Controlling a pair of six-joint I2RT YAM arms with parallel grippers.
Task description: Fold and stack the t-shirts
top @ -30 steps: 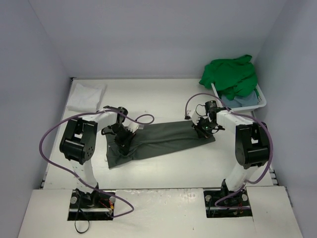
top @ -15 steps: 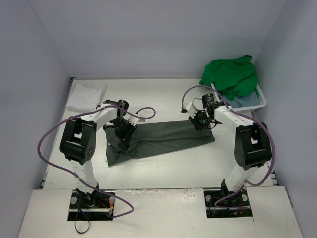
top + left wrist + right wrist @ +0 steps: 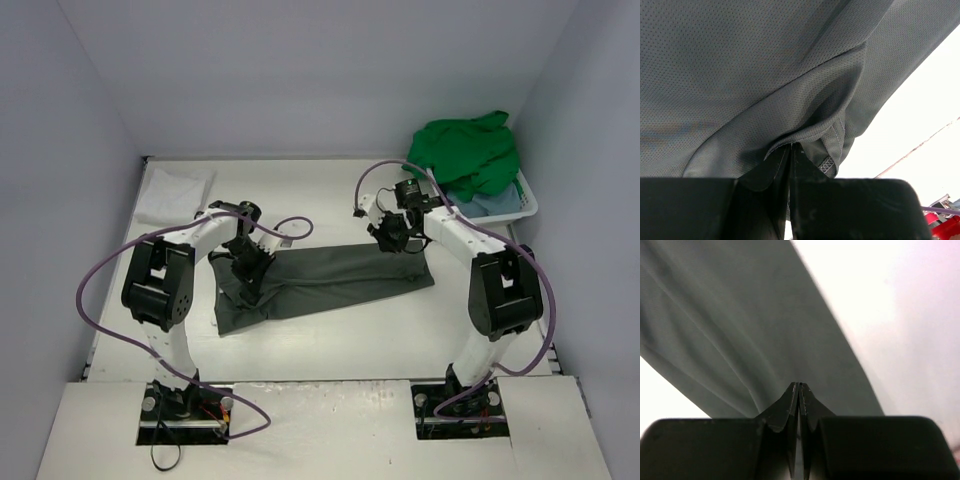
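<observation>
Right, over at the far left corner of the table (image 3: 340,345) a white t-shirt (image 3: 175,193) lies folded flat, well apart from everything else. Moving along, the left gripper (image 3: 250,268) is down on the left end of the dark grey-olive t-shirt (image 3: 335,280), and from its wrist view the jaws are pressed together with a hemmed fold of that mesh cloth (image 3: 790,75) pinched between them at the left gripper (image 3: 791,149) tips. The shirt itself stretches out as a long band across the middle of the table, bunched and rumpled at the left end, smoother toward the right. At its far right edge sits the right gripper (image 3: 388,235), jaws closed tight and empty above the same cloth (image 3: 740,330), which lies below the right gripper (image 3: 798,386) tips in soft creases. Further right, at the back corner, a white basket (image 3: 531,206) holds a heaped green t-shirt (image 3: 465,155) spilling over its rim, with a light blue t-shirt (image 3: 497,206) tucked beneath it.
</observation>
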